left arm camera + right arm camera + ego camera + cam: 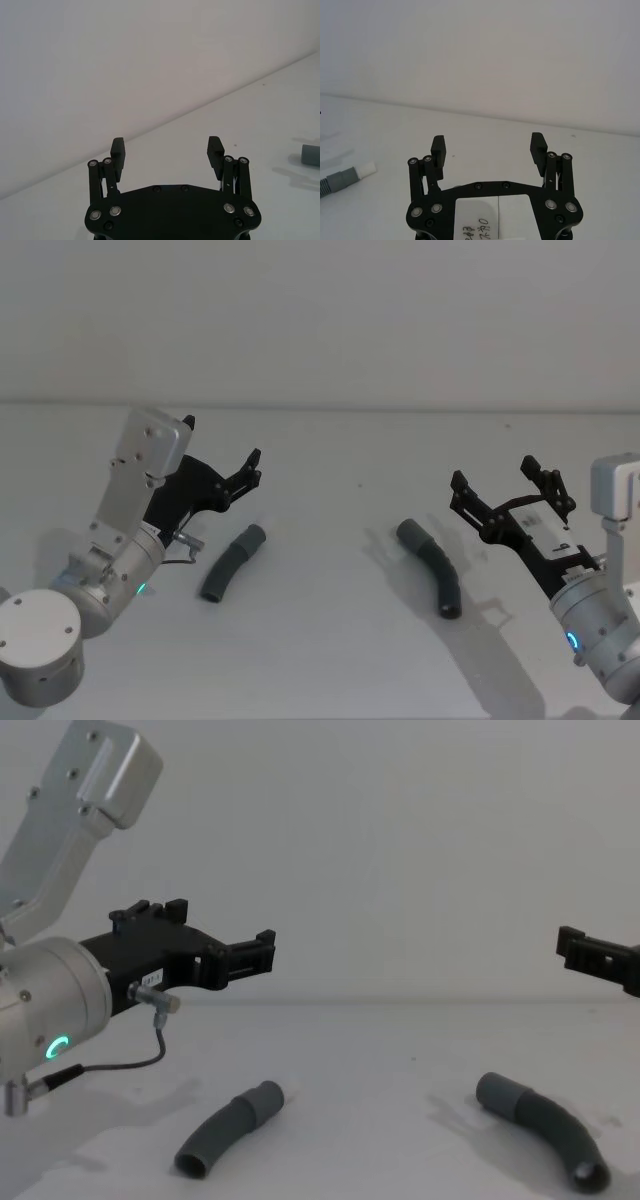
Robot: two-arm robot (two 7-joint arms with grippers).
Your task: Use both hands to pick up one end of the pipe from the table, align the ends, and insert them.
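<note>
1. Two curved grey hoses lie well apart on the white worktop (320,660), neither one held.
2. The left hose (230,563) lies near the left tool (221,442), whose fingers are spread wide and empty above the worktop.
3. The right hose (432,565) lies near the right tool (495,472), also wide open, holding nothing, raised off the worktop.

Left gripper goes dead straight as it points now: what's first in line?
Looks free: the left gripper, jaws open, points above the table, clear of the near pipe piece. First contact is probably the white wall; depth unclear.
</note>
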